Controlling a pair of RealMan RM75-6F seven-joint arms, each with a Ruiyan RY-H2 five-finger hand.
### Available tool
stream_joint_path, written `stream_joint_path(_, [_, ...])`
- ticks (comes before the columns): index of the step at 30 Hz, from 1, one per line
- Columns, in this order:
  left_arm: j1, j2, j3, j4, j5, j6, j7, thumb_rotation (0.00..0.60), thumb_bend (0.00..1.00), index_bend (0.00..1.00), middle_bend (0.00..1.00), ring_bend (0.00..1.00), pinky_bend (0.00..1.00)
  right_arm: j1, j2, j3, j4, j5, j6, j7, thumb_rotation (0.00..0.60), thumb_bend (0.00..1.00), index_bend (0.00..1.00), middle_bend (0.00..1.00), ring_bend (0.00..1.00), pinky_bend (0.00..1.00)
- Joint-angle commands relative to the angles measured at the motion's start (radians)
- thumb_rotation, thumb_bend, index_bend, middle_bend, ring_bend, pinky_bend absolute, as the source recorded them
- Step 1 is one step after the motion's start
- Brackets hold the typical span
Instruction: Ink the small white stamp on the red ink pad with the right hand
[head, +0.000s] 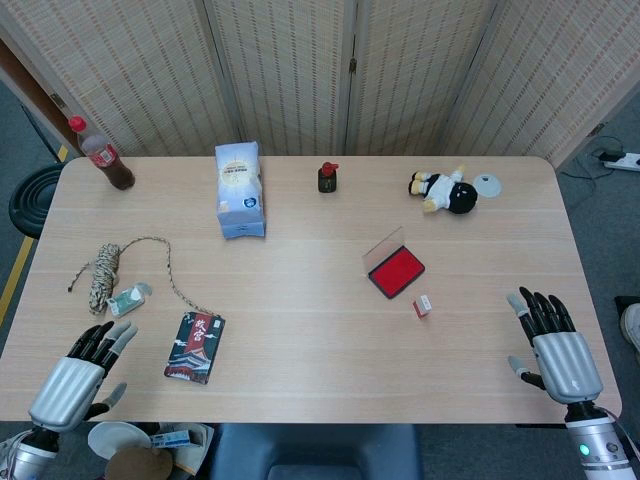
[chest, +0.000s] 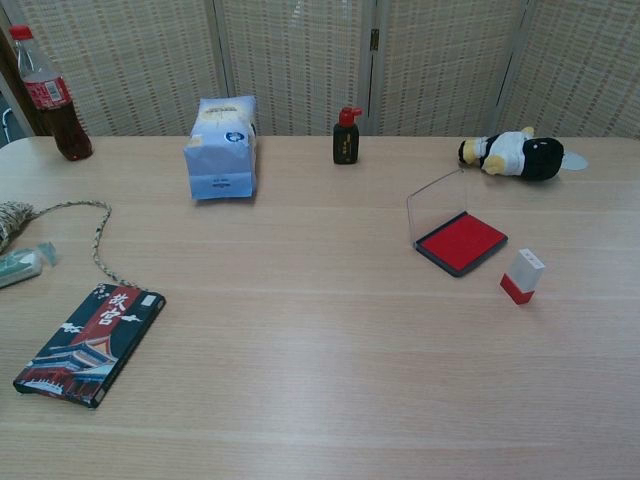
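Note:
The small white stamp (head: 423, 305) with a red base stands upright on the table, just right of the red ink pad (head: 396, 272). The pad's clear lid is raised behind it. In the chest view the stamp (chest: 523, 276) sits close to the pad (chest: 462, 241) without touching it. My right hand (head: 553, 351) hovers open near the table's front right edge, well to the right of the stamp and nearer to me. My left hand (head: 80, 372) hovers open at the front left corner. Neither hand shows in the chest view.
A dark booklet (head: 195, 347), a coiled rope (head: 106, 268) and a small packet (head: 128, 299) lie at the left. Further back stand a cola bottle (head: 106, 155), a blue-white bag (head: 240, 188), a small ink bottle (head: 327, 178) and a plush toy (head: 446, 191).

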Motion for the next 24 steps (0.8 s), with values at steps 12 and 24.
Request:
stream_joint_path(12, [-0.008, 0.001, -0.018, 0.003, -0.043, -0.016, -0.012, 0.6, 0.34, 0.0, 0.0, 0.0, 0.1, 0.021, -0.02, 0.005, 0.016, 0.038, -0.054, -0.017, 0.6, 0.23, 0.04, 0.0, 0.0, 0.0])
stream_joint_path(24, [0.005, 0.011, -0.015, -0.011, -0.044, 0.002, -0.009, 0.6, 0.34, 0.0, 0.0, 0.0, 0.1, 0.077, -0.022, 0.003, 0.006, 0.012, -0.124, -0.098, 0.6, 0.23, 0.04, 0.0, 0.0, 0.0])
